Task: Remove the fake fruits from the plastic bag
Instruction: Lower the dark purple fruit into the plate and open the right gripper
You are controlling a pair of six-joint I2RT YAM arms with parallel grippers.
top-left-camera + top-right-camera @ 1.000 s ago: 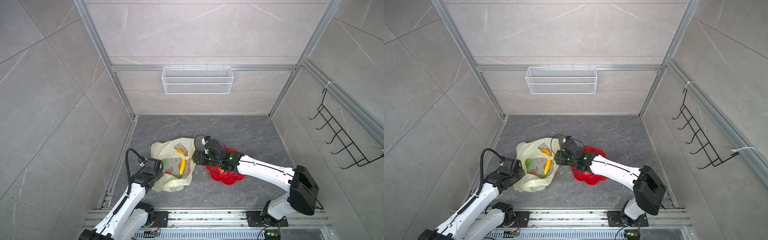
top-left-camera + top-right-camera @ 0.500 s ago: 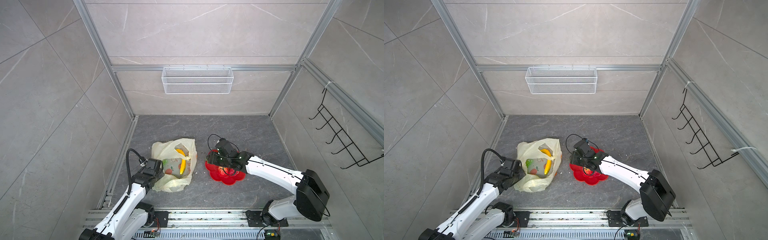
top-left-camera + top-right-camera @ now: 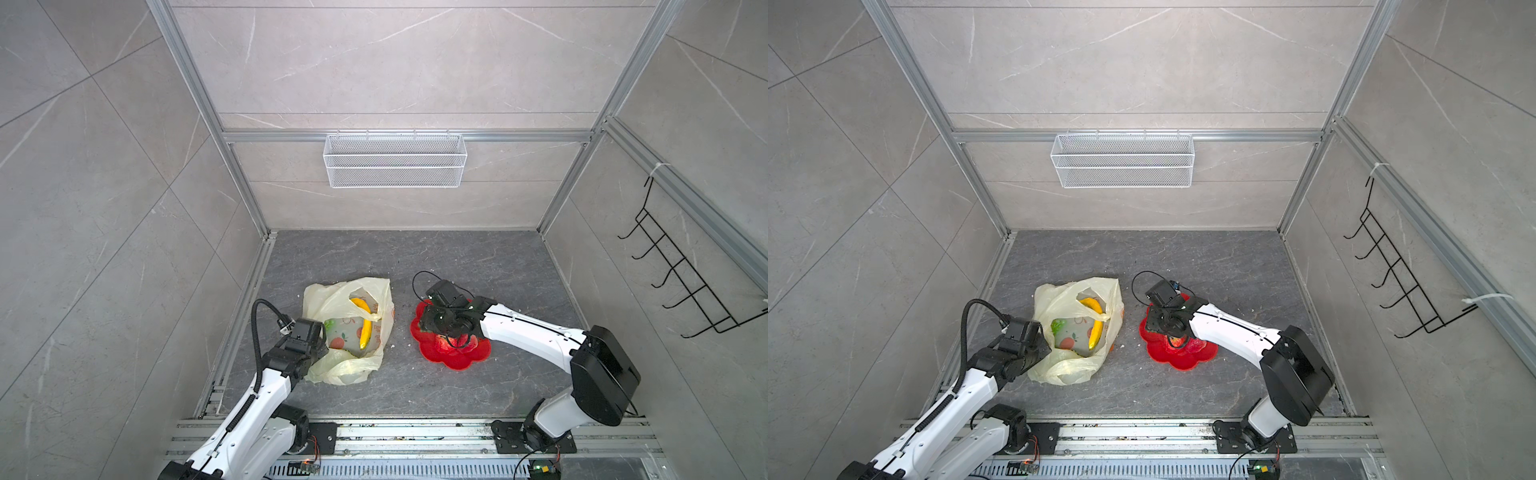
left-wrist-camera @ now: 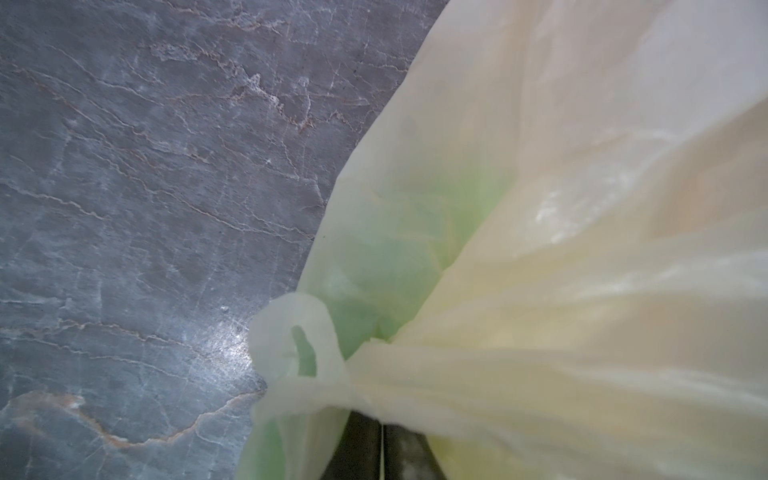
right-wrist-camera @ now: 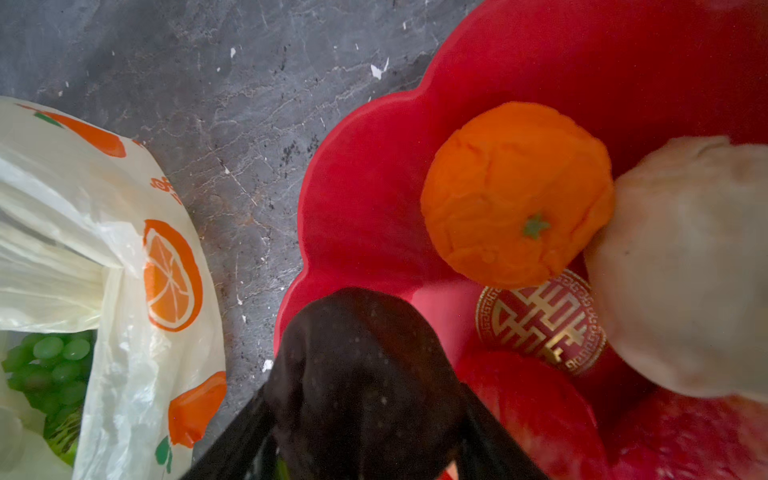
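Where plastic bag (image 3: 326,299) and red plate (image 3: 457,364) lie apart, bare floor (image 3: 401,328) shows.

Plastic bag (image 3: 345,368) pale yellow with printed orange slices — banana (image 3: 365,332) yellow, grape bunch (image 5: 54,365) green, plate (image 5: 365,199) red with a gold fret emblem, desk (image 3: 457,266) veined dark grey.

Bright even light; plastic bag (image 4: 561,270) blurred close up.

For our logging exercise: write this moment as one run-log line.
left claw: shut on plastic bag | right claw: holding dark fruit over red plate | banana, grapes: in bag
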